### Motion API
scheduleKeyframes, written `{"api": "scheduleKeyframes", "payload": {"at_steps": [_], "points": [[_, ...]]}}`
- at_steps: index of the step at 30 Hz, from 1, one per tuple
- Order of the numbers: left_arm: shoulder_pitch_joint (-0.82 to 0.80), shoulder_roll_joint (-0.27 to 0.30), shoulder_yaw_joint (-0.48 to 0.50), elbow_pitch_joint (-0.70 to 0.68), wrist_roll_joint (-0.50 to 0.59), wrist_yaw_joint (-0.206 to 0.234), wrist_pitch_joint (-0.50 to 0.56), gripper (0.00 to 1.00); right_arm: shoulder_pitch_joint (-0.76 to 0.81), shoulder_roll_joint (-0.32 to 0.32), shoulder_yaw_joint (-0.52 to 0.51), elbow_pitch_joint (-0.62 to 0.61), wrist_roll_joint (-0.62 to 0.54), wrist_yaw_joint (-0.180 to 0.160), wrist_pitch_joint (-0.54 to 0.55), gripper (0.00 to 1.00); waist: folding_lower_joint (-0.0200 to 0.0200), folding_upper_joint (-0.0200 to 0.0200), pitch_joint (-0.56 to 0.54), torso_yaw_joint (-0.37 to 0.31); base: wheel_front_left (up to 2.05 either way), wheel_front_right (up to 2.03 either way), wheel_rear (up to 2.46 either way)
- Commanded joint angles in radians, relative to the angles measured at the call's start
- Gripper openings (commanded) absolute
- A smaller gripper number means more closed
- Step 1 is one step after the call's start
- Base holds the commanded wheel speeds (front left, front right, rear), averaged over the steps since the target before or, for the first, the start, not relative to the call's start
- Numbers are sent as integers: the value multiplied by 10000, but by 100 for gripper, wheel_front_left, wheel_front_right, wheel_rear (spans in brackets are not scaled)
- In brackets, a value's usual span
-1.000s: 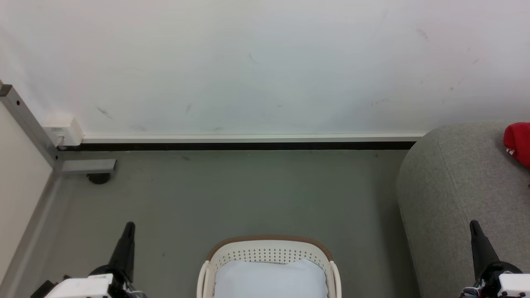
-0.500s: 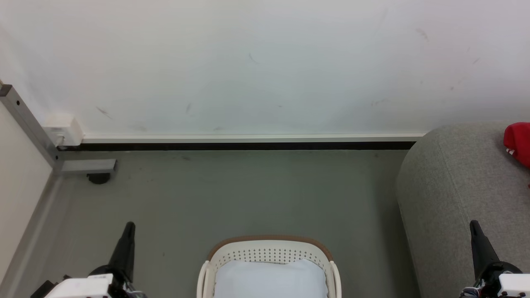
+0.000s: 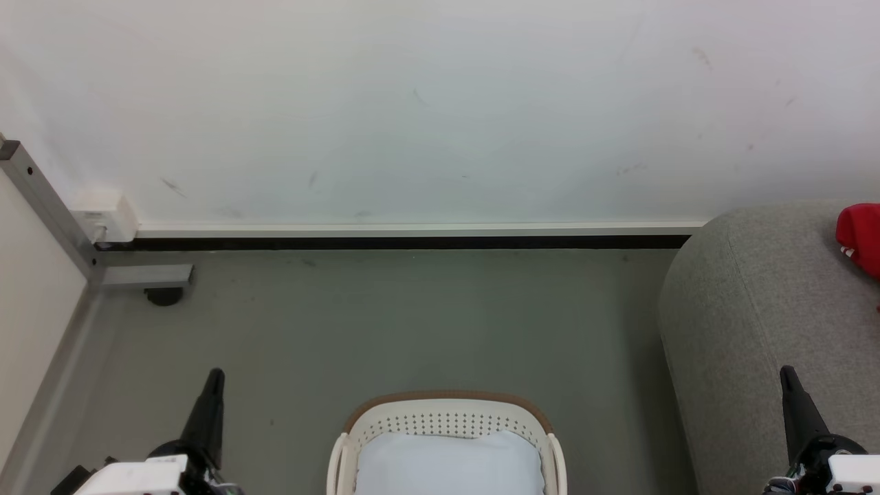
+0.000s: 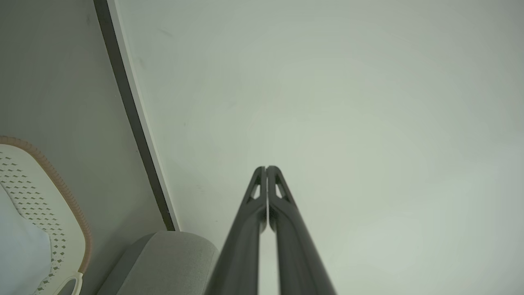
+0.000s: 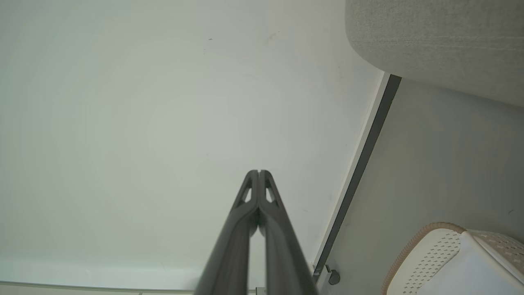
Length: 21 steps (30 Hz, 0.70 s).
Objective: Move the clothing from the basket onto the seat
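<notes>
Head view: the left fingers (image 3: 214,377) and the right fingers (image 3: 788,375) each show as one dark spike pointing toward the wall, and their state cannot be read here. The basket (image 3: 447,399) stands on the floor between the two pairs of fingers, nearer the camera than their tips, touching neither. The part of it in view holds only a pale pad (image 3: 447,462). The clothing (image 3: 859,232) lies on the sofa (image 3: 749,309), beyond the right fingers and to their right, well apart from them. Left wrist view: the left fingers (image 4: 267,170) are clenched tip to tip with nothing between them and point at bare wall. The basket (image 4: 41,192) with the pad (image 4: 16,250) sits to that view's left of the fingers, and a sofa (image 4: 172,258) corner lies just beside their base. Right wrist view: the right fingers (image 5: 258,174) are likewise clenched and hold nothing. The sofa (image 5: 434,41) is above and to the right of the tips, and the basket (image 5: 434,248) and pad (image 5: 462,274) are low to their right. Assessment: the transfer appears complete or nearly so. The near part of the basket is cut off, so the next move calls for bending to inspect it. If a garment remains, release one pair of fingers, lower them over the rim and grip the red cloth, not the pad.
</notes>
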Motion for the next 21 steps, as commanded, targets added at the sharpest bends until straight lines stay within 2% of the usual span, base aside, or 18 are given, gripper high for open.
{"api": "scheduleKeyframes", "payload": {"at_steps": [1, 21], "points": [[-95, 21, 28, 4, -137, -67, 40, 0, -115, -67, -29, -38, 19, -23, 27, 0, 0, 0, 0, 0, 0, 0, 0], [-94, 21, 27, 4, -138, -67, 39, 0, -115, -67, -29, -38, 18, -24, 27, 0, 0, 0, 0, 0, 0, 0, 0]]}}
